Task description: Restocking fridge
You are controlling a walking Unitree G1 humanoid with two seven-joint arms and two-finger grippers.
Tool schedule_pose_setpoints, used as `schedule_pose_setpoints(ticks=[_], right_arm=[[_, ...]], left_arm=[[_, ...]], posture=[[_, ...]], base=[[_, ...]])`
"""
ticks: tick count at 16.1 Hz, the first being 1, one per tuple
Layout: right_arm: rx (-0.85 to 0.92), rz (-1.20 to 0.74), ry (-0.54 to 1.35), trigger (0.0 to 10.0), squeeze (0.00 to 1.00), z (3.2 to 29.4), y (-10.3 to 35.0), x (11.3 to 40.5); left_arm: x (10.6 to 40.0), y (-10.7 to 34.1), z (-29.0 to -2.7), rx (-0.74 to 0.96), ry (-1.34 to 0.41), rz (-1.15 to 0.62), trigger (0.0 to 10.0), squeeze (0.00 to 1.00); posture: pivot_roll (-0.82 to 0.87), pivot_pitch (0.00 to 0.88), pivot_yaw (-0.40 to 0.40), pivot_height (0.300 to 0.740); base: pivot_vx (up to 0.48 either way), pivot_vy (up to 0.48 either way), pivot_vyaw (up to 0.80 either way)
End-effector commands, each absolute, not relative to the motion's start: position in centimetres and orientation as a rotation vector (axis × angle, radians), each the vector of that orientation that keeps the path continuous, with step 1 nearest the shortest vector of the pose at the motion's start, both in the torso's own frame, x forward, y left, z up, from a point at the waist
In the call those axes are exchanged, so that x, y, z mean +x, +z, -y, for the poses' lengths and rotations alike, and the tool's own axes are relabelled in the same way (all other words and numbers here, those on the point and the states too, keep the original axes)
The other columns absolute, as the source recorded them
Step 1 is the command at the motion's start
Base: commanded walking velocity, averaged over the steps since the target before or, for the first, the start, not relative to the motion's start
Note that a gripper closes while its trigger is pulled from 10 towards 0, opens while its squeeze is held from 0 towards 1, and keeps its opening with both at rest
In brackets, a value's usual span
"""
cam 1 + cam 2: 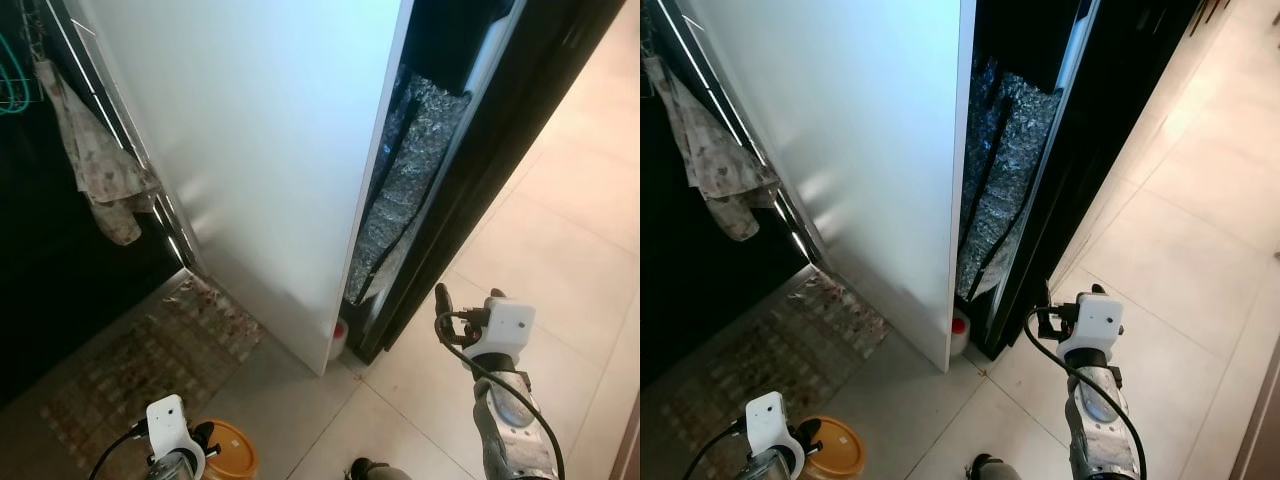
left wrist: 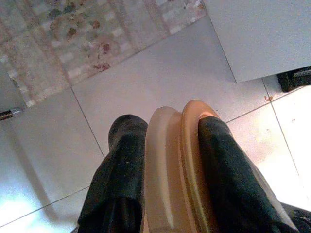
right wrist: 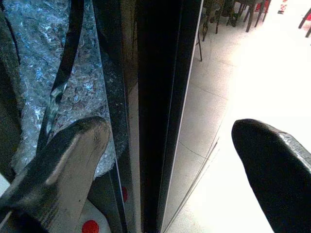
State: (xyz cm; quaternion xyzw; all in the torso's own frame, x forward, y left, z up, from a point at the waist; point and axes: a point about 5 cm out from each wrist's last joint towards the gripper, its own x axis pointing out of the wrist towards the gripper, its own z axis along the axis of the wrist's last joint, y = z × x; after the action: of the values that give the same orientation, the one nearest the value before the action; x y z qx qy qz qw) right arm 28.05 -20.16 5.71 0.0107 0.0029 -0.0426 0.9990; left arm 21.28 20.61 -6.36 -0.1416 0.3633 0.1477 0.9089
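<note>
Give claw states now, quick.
Left claw: shut on an orange lid.
Right claw: open, holding nothing, beside the fridge.

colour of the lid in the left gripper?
Translucent amber-orange lid; clearest in the left wrist view.

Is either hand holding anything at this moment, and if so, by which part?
The left hand is shut on an orange lidded container, its fingers clamping across the rim. The right hand is open and holds nothing, near the fridge edge.
</note>
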Motion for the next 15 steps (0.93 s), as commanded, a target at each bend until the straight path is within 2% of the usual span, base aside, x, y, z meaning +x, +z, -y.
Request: schedule_pose_setpoints(ticks=[1,15], right_arm=[[0.019,-0.01,-0.095,10.0,0.0,20.39,5.61,28.01],[0.026,0.005,-0.082,10.0,0.0,20.2,5.66,27.92]], left_arm=[[20.51,-6.9,-20.22,-0.298,0.296,-0.779,10.0,0.0],[20.42,-6.96,-20.13,-0.304,0.283,-0.779,10.0,0.0]], posture=[[-0.09,0.143,0.001,0.74],[-0.09,0.156,0.002,0.74]], base=[[0.0,0.0,0.0],[0.0,0.0,0.0]])
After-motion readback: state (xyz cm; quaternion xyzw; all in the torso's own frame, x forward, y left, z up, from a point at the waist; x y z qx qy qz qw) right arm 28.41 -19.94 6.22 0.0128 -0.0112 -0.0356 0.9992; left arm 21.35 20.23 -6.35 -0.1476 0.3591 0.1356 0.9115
